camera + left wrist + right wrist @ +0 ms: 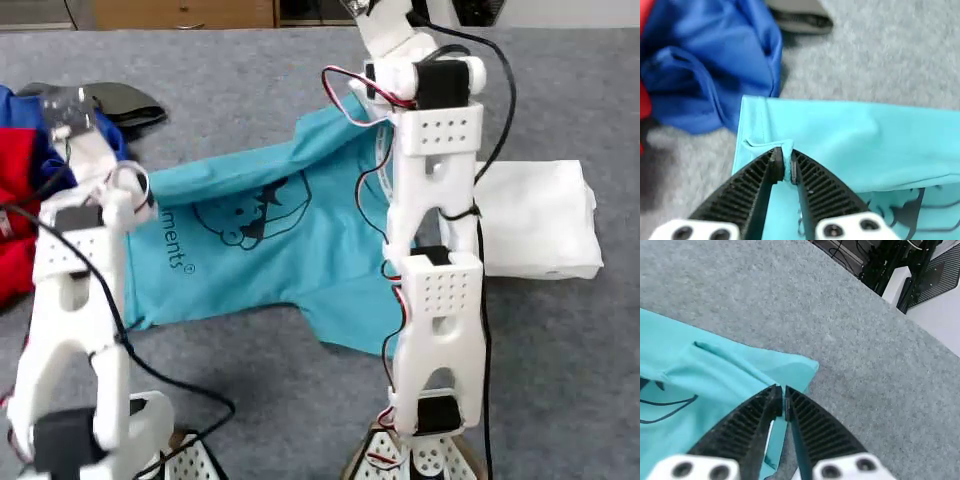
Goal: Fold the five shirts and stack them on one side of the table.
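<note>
A teal shirt [260, 240] with a dark printed figure lies spread in the middle of the grey table. My left gripper [785, 167] is shut on a pinch of its edge near one corner; in the high view it sits at the shirt's left end [140, 190]. My right gripper [784, 402] is shut on the teal shirt [715, 375] close to another corner, at the far right end of the shirt. The right arm [435, 160] stands over that side. A folded white shirt [540, 220] lies at the right.
A crumpled blue shirt [710, 60] and a red shirt [15, 200] are heaped at the left, right beside the left gripper. A dark garment [125, 100] lies behind them. Bare grey carpet [850, 340] stretches beyond the teal shirt's far corner.
</note>
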{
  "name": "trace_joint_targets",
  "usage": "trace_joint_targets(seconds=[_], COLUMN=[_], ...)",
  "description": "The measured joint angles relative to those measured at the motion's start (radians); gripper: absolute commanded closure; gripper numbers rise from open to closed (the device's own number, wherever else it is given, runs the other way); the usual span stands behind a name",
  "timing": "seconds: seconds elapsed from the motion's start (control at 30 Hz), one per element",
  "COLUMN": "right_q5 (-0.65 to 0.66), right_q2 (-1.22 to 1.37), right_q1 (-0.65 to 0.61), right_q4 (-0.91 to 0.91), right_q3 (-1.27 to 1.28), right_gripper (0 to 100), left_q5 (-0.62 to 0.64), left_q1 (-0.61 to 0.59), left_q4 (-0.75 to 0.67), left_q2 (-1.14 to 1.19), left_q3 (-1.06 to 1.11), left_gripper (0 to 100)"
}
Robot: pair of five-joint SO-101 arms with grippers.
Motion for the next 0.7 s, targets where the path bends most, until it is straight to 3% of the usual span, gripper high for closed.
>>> trace_joint_targets(seconds=[0.23, 0.5, 0.7], right_q5=[-0.003, -0.051, -0.089], right_q2=[-0.015, -0.256, -0.483], right_q1=[-0.011, -0.032, -0.046], right_q4=[0.012, 0.012, -0.057], right_q3=[0.077, 0.499, 0.872], right_gripper=[99.6, 99.6, 99.6], left_q5=[0.0, 0.0, 0.0], left_q1=[-0.003, -0.008, -0.009], left_q4=[0.0, 0.021, 0.146], left_q2=[-0.068, -0.071, -0.072], left_q3=[0.133, 0.18, 0.155], left_gripper=[98, 98, 98])
